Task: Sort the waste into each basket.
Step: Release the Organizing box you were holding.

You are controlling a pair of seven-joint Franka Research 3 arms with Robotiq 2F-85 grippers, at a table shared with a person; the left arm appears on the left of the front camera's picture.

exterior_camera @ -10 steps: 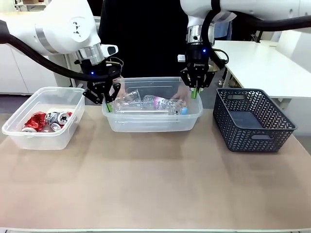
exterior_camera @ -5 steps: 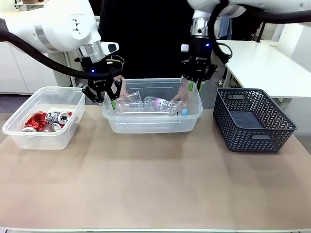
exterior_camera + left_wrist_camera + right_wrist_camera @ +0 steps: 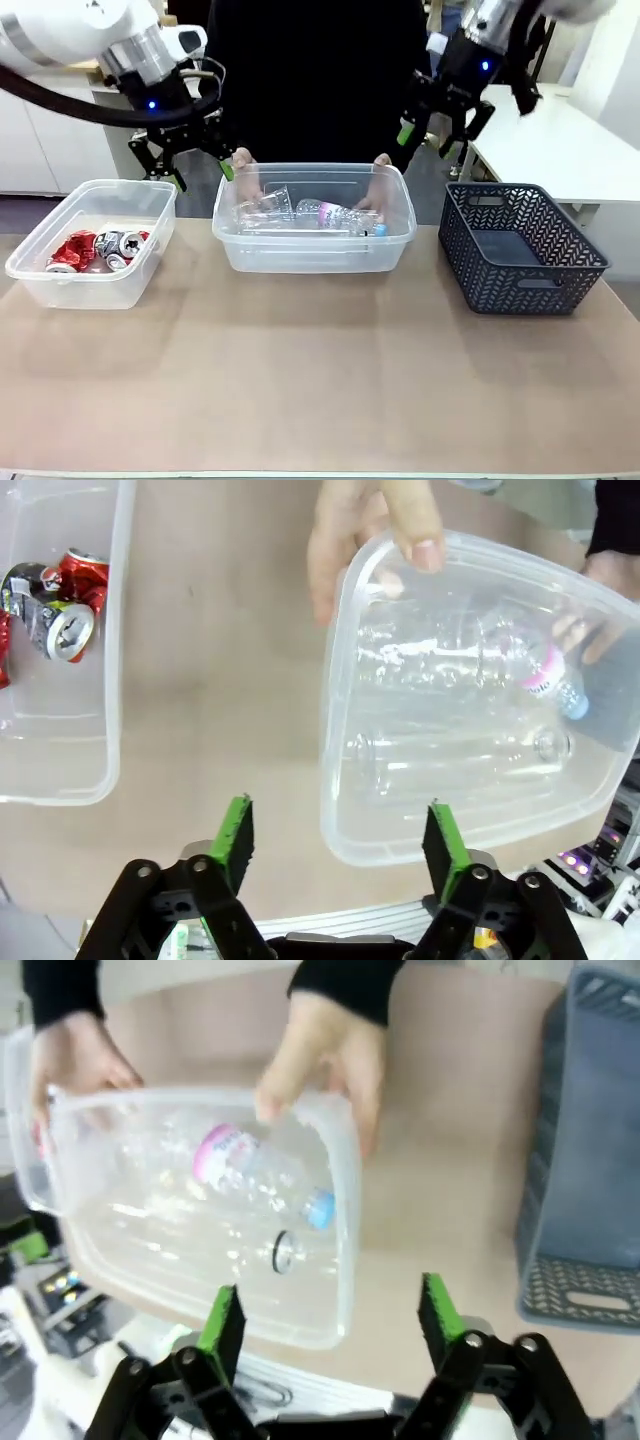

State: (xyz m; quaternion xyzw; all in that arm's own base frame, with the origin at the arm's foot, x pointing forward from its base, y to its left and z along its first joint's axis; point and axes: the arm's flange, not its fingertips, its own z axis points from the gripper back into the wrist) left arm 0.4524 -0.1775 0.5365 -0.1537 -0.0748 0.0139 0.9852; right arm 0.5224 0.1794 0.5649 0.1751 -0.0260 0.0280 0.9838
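Your left gripper (image 3: 186, 168) and right gripper (image 3: 438, 138) are hanging wide apart and empty above the clear rectangular plastic tub (image 3: 313, 255), flanking the clear plastic bottles (image 3: 325, 215) lying crosswise.

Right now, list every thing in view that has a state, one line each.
Left arm's tool: open, empty, raised above the table.
Right arm's tool: open, empty, raised.
Clear rectangular plastic tub in the middle: upright, holds clear plastic bottles, gripped at both ends by the person's hands.
Clear plastic tub on the left: upright, holds crushed red-and-silver cans.
Dark lattice basket: upright, looks empty.
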